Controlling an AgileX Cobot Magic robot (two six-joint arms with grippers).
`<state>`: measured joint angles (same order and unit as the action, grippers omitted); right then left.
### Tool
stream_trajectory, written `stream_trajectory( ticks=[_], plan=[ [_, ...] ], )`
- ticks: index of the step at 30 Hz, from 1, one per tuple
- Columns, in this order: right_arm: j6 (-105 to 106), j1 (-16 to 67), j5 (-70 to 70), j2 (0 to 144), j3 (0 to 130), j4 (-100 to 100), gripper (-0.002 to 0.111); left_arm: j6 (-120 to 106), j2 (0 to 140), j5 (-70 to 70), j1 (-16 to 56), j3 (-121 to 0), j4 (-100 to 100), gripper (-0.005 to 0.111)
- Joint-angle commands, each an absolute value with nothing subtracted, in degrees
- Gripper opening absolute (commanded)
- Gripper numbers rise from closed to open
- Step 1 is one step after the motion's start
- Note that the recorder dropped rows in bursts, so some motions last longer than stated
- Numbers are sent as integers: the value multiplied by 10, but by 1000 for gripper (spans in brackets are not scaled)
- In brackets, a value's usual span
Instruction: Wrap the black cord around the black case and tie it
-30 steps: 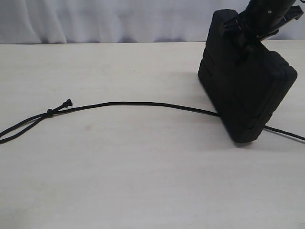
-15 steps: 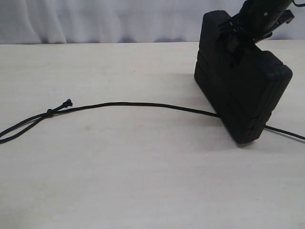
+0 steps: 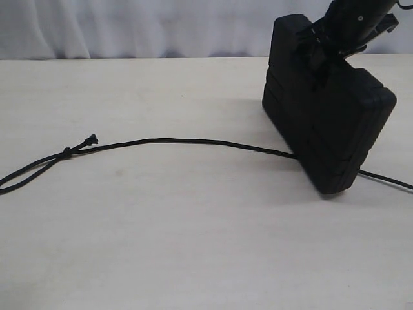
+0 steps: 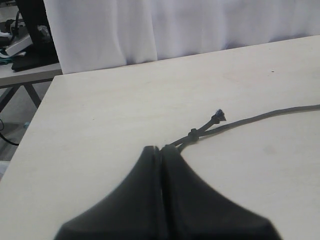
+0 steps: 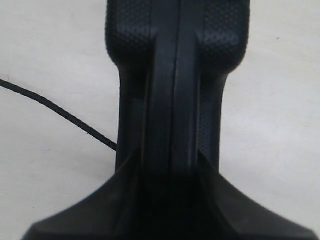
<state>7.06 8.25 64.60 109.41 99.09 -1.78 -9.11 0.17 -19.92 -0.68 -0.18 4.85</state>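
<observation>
A pale wooden table (image 3: 161, 245) fills the scene, with a white curtain (image 3: 129, 26) hanging behind its far edge. Past the table's corner, the left wrist view shows a second bench with dark clutter (image 4: 25, 47). Nothing stands between the two arms except the black cord (image 3: 193, 140). It lies along the table from the left edge of the exterior view, where two strands run side by side up to a small knot (image 3: 67, 152) with a frayed end (image 3: 92, 138) just past it. From there it goes on as a single line to the right. It passes under the black case (image 3: 329, 123) and comes out on the case's far side toward the right edge. The case stands on end on the right of the table, tilted, with its lowest corner down where the cord crosses. Whether it presses on the cord cannot be told. The right gripper (image 3: 322, 48) comes down from above and is clamped on the case's handle, between its two faces. The left gripper (image 4: 161, 150) is clenched, fingertips pressed together, well above the table. The cord is not pinched between them.
</observation>
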Motion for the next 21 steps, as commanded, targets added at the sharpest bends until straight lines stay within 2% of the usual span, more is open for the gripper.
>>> stream_trajectory(
  ticks=[1, 21],
  plan=[
    [77, 81, 641, 1077, 986, -77, 4, -90, 0, -190, -4, 0, 51, 0],
    [0, 95, 586, 1027, 964, -79, 4, -90, 0, -190, -5, 0, 50, 0]
  ],
)
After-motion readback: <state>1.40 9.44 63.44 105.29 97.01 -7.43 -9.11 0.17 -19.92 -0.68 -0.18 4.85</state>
